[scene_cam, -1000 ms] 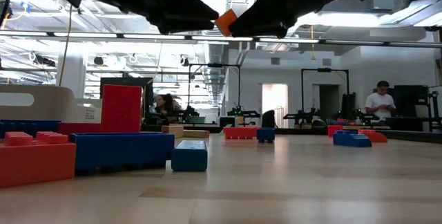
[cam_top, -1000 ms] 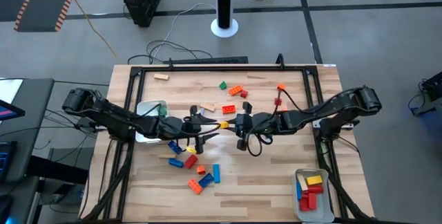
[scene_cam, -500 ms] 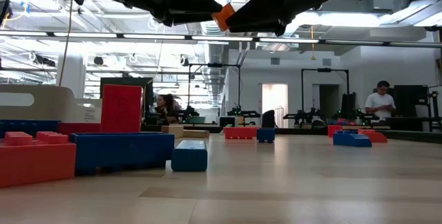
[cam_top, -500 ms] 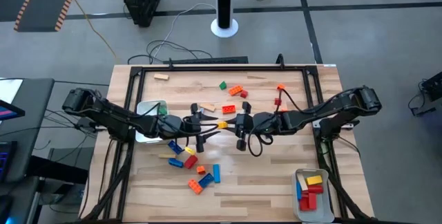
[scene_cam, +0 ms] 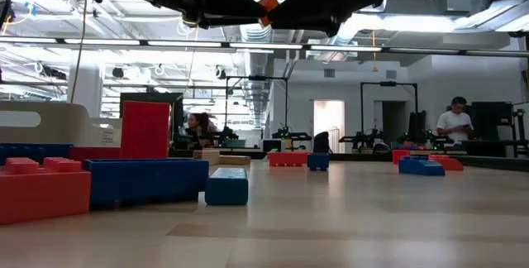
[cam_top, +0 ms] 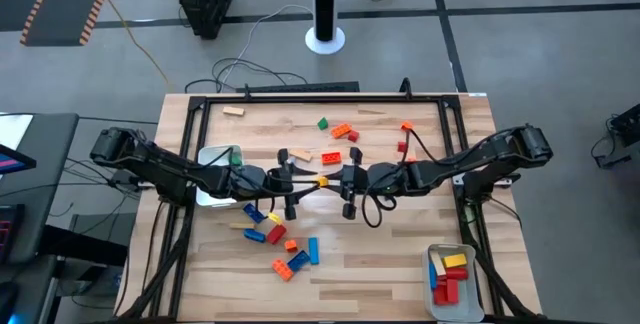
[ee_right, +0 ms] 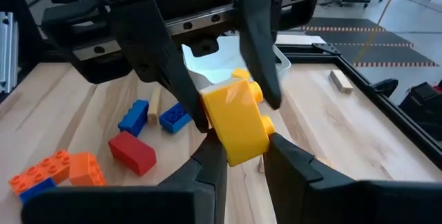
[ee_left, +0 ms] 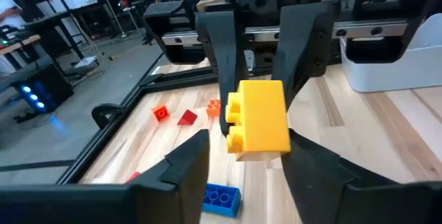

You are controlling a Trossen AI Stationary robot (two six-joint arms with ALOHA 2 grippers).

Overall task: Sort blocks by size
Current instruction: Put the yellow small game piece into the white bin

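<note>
A yellow block point(cam_top: 322, 180) hangs in the air over the middle of the table, and both grippers meet at it. My right gripper point(ee_right: 243, 148) reaches in from the table's right and is shut on it. My left gripper point(ee_left: 248, 141) comes level from the table's left, open, with one finger on each side of the same block point(ee_left: 259, 117). In the low view the block point(scene_cam: 266, 5) shows as a small patch between the dark grippers. Loose blocks point(cam_top: 275, 229) lie on the table below and toward the near edge; others point(cam_top: 340, 132) lie farther back. My right gripper pinches the yellow block between its two fingers at the end nearest to it point(ee_right: 231, 148). The fingers come nearly level from the table's right. The block is lifted clear of the table, its studs point(ee_right: 261, 113) facing sideways. My left gripper: its fingers point(ee_right: 166, 65) flank the block's other end; I cannot tell whether they touch.
A white tray point(cam_top: 212, 156) sits under my left arm. A second white tray point(cam_top: 436, 260) at the near right holds red, yellow and blue blocks. Single blocks lie at the far right point(cam_top: 405, 127) and far left point(cam_top: 233, 112). Black rails frame the table.
My left gripper has rolled a little at the block. In the low view the two dark grippers have closed in around the yellow block, which now shows less and sits slightly higher. My right gripper has kept its hold.
</note>
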